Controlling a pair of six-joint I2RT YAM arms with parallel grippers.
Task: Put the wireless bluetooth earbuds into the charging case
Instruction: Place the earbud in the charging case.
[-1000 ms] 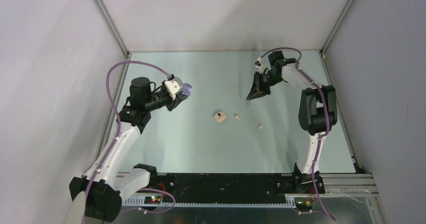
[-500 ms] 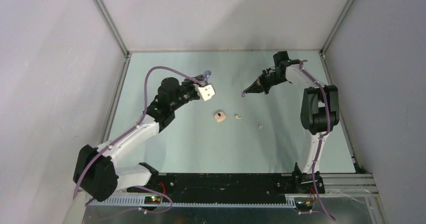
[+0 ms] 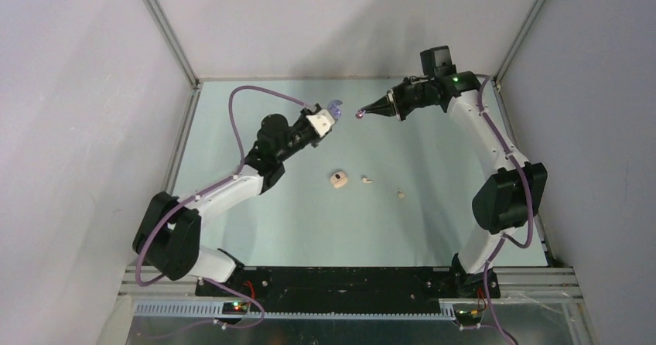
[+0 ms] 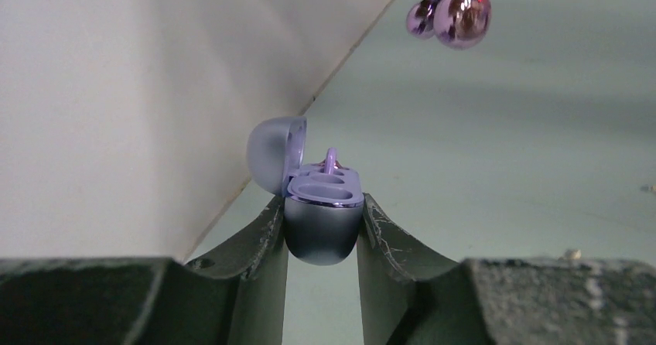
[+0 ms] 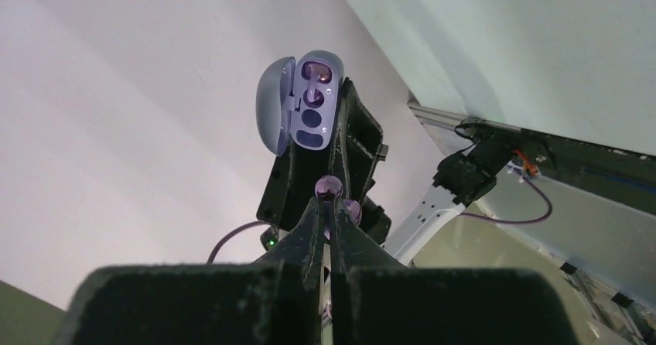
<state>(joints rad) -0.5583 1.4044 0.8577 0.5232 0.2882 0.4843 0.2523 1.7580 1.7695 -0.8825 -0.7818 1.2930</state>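
The charging case (image 4: 323, 225) is lavender with its lid (image 4: 272, 153) flipped open, and my left gripper (image 4: 323, 206) is shut on its body, holding it in the air. One purple earbud (image 4: 331, 159) sits in its far slot and the near slot is empty. My right gripper (image 5: 327, 202) is shut on a second purple earbud (image 5: 330, 186), a short way in front of the case (image 5: 313, 113). In the top view the left gripper (image 3: 331, 114) and right gripper (image 3: 365, 114) face each other above the table's back, a small gap apart.
A small beige object (image 3: 338, 179) lies mid-table. Two tiny pale earbuds (image 3: 367, 180) (image 3: 401, 194) lie to its right. The enclosure walls close in the back and sides, and the back wall (image 4: 116, 90) stands close to the left gripper.
The left arm carried the open case right and toward the back. The right arm stretched out and swung its earbud left. The two grippers now face each other closely.
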